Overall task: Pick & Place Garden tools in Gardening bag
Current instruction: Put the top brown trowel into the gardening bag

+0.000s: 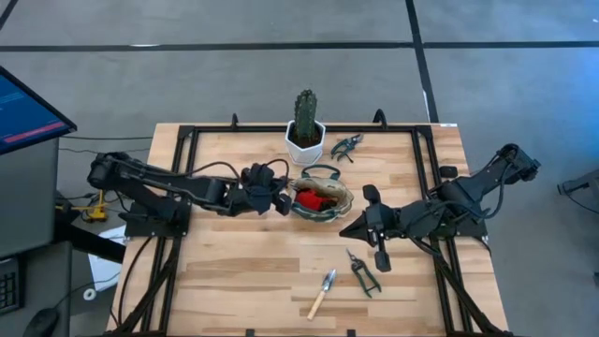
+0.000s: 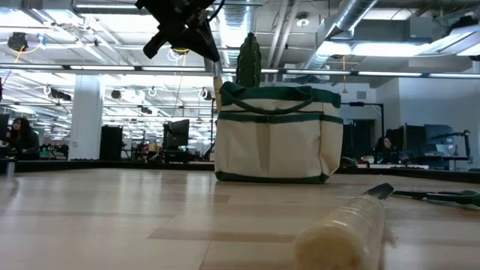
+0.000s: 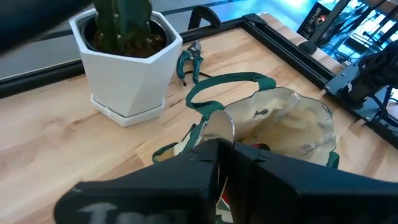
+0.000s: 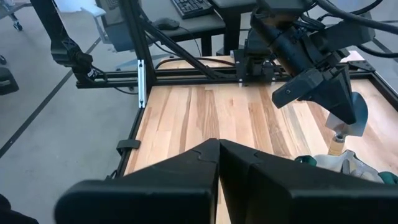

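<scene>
I count one bag (image 1: 321,198) mid-table, one trowel (image 1: 323,291) and one shears (image 1: 361,271) near the front edge. My left claw (image 1: 281,200), clenched on a trowel blade (image 3: 217,126), is above the bag's rim; my right claw (image 1: 349,227) is clenched empty.

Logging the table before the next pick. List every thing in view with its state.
gardening bag: upright, mouth open
red piece: inside the bag
left gripper: shut on held trowel, at the bag's edge
right gripper: shut, empty, beside the bag
loose trowel: lying on the table
pruning shears: lying on the table
green shears: lying beside the pot
cactus pot: upright
</scene>
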`<state>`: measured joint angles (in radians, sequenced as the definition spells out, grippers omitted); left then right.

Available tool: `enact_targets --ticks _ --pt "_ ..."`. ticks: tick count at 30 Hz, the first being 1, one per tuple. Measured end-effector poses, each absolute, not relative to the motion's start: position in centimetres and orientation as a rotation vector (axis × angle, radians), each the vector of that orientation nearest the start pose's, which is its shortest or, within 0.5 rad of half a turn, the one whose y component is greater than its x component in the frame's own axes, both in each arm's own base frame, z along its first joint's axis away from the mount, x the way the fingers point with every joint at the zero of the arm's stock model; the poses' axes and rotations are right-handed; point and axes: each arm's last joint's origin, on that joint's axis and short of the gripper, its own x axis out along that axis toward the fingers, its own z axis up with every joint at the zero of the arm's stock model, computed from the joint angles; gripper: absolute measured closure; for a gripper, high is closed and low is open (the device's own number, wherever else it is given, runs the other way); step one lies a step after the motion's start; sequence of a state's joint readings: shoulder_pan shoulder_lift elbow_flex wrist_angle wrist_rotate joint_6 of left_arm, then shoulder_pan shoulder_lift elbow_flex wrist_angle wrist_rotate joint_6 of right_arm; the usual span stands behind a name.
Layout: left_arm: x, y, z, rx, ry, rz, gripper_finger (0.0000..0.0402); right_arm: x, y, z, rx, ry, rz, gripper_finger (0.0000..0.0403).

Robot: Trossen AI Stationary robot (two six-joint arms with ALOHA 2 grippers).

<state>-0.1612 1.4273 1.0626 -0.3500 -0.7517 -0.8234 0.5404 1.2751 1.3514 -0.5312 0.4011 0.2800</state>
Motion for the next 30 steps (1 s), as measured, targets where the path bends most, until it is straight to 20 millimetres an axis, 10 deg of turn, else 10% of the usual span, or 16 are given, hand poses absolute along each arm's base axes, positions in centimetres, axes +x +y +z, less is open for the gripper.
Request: enact_targets --ticks 30 --pt "32.8 -1.7 22.7 -0.432 0.495 0.832 0.0401 23.6 12.9 39.5 0.104 0.408 0.079 0.0403"
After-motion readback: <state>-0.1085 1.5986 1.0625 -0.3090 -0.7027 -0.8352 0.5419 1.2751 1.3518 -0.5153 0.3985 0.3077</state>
